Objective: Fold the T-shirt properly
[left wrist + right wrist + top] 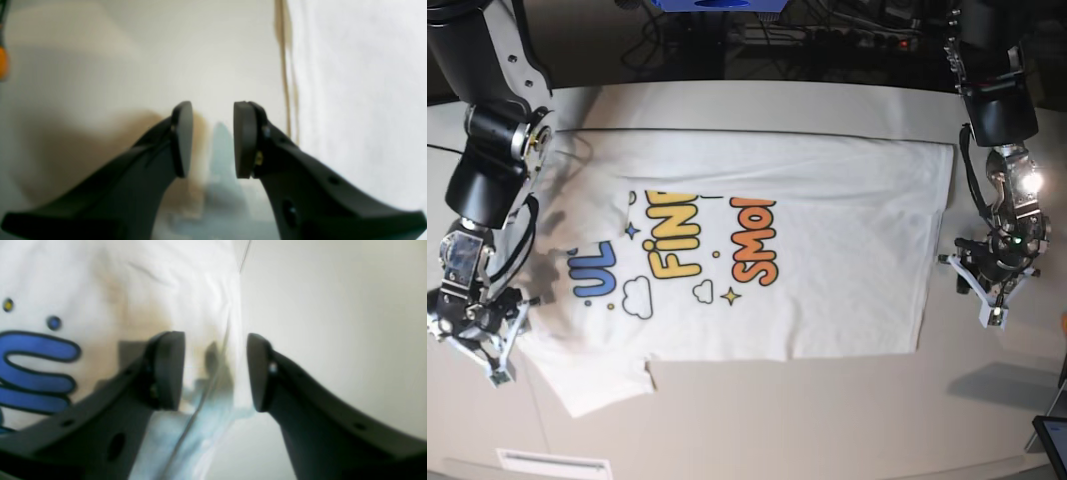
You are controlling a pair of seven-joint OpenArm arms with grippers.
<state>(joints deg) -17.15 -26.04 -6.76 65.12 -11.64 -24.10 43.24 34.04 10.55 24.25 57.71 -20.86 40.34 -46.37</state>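
Lying print-up across the table [847, 420], the shirt [827, 250] is partly folded, its collar end toward the right arm. The right gripper [215, 371] hangs low over that edge, jaws apart astride a fabric fold, gripping nothing. The left gripper [212, 140] points down just off the hem, jaws parted and empty, over bare tabletop.

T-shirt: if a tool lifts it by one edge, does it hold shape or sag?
Likely sags: the T-shirt lies flat as thin cloth, with soft wrinkles and a curled sleeve. Probably light. Pushing it would likely bunch it on the smooth table rather than slide it whole.
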